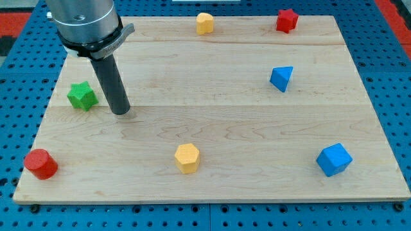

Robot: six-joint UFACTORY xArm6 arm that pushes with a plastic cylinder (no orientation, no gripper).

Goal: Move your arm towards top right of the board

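Observation:
My tip [120, 112] rests on the wooden board [218, 115] at the view's left, just right of a green star block [82, 96]. The rod rises to the arm at the view's top left. A red star block [286, 20] sits in the board's top right corner. A yellow block [205, 23] sits at the top middle. A blue triangular block [281, 78] lies right of centre, far from my tip.
A yellow hexagonal block [187, 158] sits at the bottom middle. A blue cube [334, 159] sits at the bottom right. A red cylinder [41, 163] sits at the bottom left corner. A blue pegboard [385, 77] surrounds the board.

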